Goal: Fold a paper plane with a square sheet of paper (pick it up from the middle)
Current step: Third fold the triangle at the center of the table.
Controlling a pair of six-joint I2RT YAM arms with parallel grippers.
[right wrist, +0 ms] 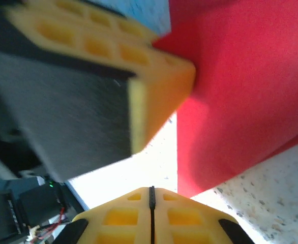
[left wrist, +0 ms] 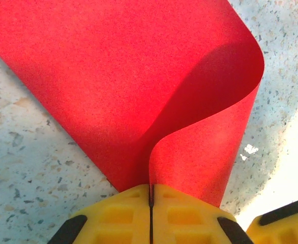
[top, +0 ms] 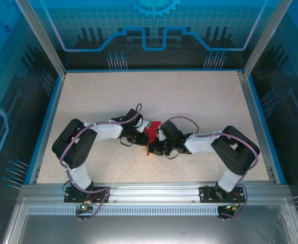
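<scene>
Left gripper clamps the curled square sheet of paper over a speckled table inside blue walls; right gripper, jaws together, sits beside it, contact unclear.

Table: speckled beige top, blue rim. On it, at the middle: one red sheet of paper, partly curled upward.

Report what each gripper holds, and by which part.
Left gripper pinches the square sheet of paper at its curled-over near edge. Right gripper is shut beside the sheet, apparently holding nothing.
</scene>
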